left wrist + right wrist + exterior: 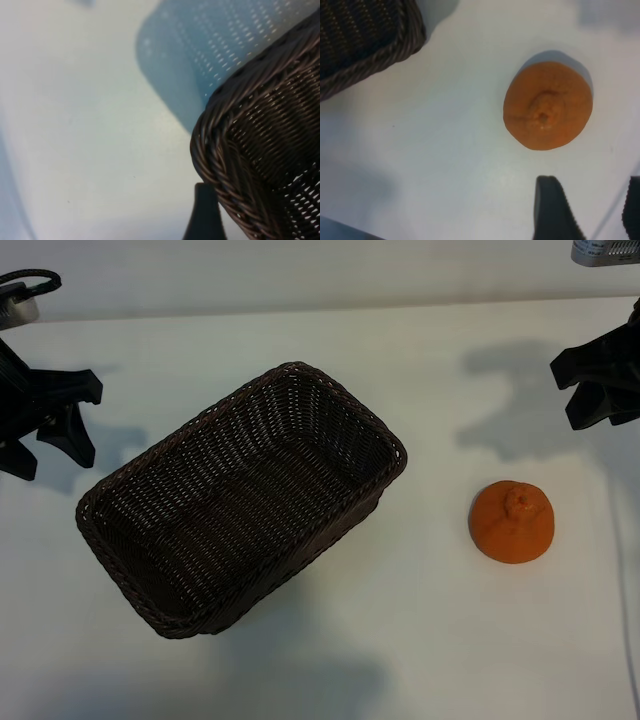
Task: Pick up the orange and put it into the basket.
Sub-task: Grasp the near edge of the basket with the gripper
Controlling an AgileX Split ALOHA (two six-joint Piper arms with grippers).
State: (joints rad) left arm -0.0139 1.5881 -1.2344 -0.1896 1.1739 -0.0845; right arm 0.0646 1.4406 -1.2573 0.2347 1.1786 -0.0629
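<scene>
Step in hand, by judgement: approach, ahead of any grasp. Orange point(512, 522) resting on the white table point(400, 640), knob upward, untouched, just below and ahead of the right gripper point(601, 398) in the exterior view, off its line toward the basket side. Right gripper point(587, 210) pointed steeply down, parted halfway, holding nothing; two dark fingertips point(555, 210) visible in the right wrist view with bare table between them and the orange point(548, 105) just beyond their tips, not between them. Basket point(180, 625) empty, set diagonally mid-table, well apart from the orange on the far side from the right gripper, one braided corner point(375, 55) at the edge of the right wrist view. Next move, by judgement: bring the left gripper to the basket's near corner and close on the rim, the right gripper staying still. Left gripper point(45, 430) spread wide, empty, pointed steeply down, near the basket's corner point(220, 165), one fingertip point(205, 215) just beside the rim.
</scene>
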